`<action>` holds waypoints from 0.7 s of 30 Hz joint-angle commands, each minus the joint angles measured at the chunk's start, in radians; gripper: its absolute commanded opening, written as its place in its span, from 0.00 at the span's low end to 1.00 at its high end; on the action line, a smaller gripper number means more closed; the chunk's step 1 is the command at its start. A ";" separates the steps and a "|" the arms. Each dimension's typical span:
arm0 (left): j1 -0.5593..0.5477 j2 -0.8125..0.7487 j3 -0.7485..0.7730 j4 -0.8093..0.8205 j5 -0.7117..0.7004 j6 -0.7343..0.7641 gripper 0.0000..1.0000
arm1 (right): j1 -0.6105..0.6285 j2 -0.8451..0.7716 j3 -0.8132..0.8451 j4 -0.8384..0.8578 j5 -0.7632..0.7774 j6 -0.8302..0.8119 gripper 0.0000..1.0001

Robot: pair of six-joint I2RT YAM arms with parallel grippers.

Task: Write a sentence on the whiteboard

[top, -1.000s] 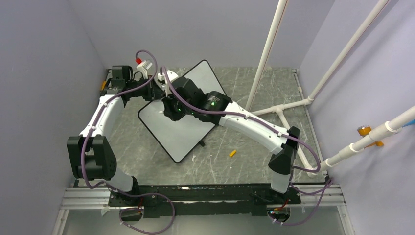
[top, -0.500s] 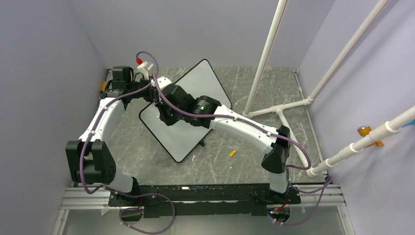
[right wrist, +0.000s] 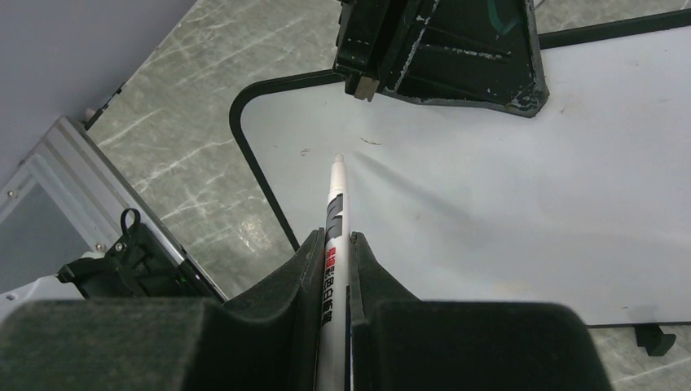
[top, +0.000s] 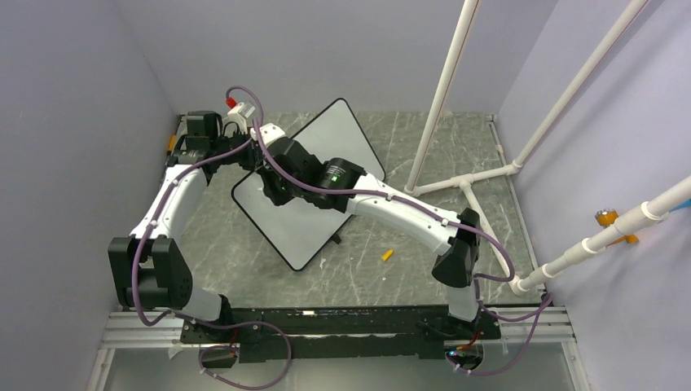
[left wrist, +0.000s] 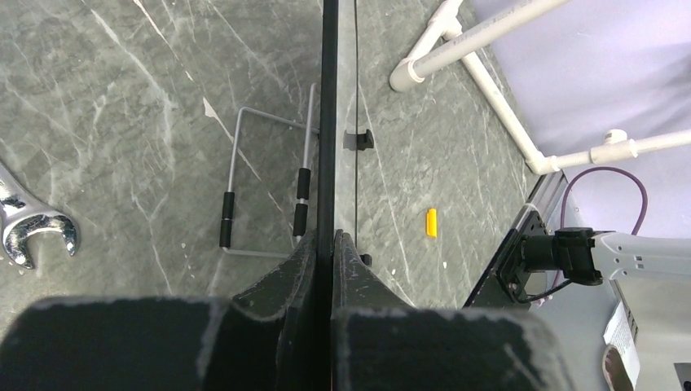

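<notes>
The whiteboard (top: 314, 216) stands tilted on the grey table, a corner pointing at me. My left gripper (top: 254, 153) is shut on its upper left edge; in the left wrist view the black frame (left wrist: 328, 122) runs edge-on between the jaws of the left gripper (left wrist: 330, 236). My right gripper (right wrist: 336, 236) is shut on a white marker (right wrist: 336, 204) with red and black print. The marker's tip sits close to the white surface (right wrist: 489, 187) near the board's left corner, just below the left gripper's fingers (right wrist: 444, 49). Only tiny faint marks (right wrist: 371, 142) show; the sentence is not in view.
An orange cap (top: 387, 255) lies on the table right of the board's near corner. A white pipe frame (top: 468, 183) rises at the right. The board's wire stand (left wrist: 269, 187) and a steel wrench (left wrist: 33, 228) are behind the board.
My right arm has carried the marker slightly leftward near the board's left corner. The left gripper keeps hold of the board's edge.
</notes>
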 commanded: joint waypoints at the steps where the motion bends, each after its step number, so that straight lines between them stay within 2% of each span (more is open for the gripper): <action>1: -0.003 -0.045 0.000 0.061 -0.026 0.023 0.00 | 0.004 0.015 0.056 0.054 0.007 0.011 0.00; 21: -0.003 -0.059 -0.012 0.069 -0.034 0.016 0.00 | 0.003 0.051 0.067 0.063 0.030 0.020 0.00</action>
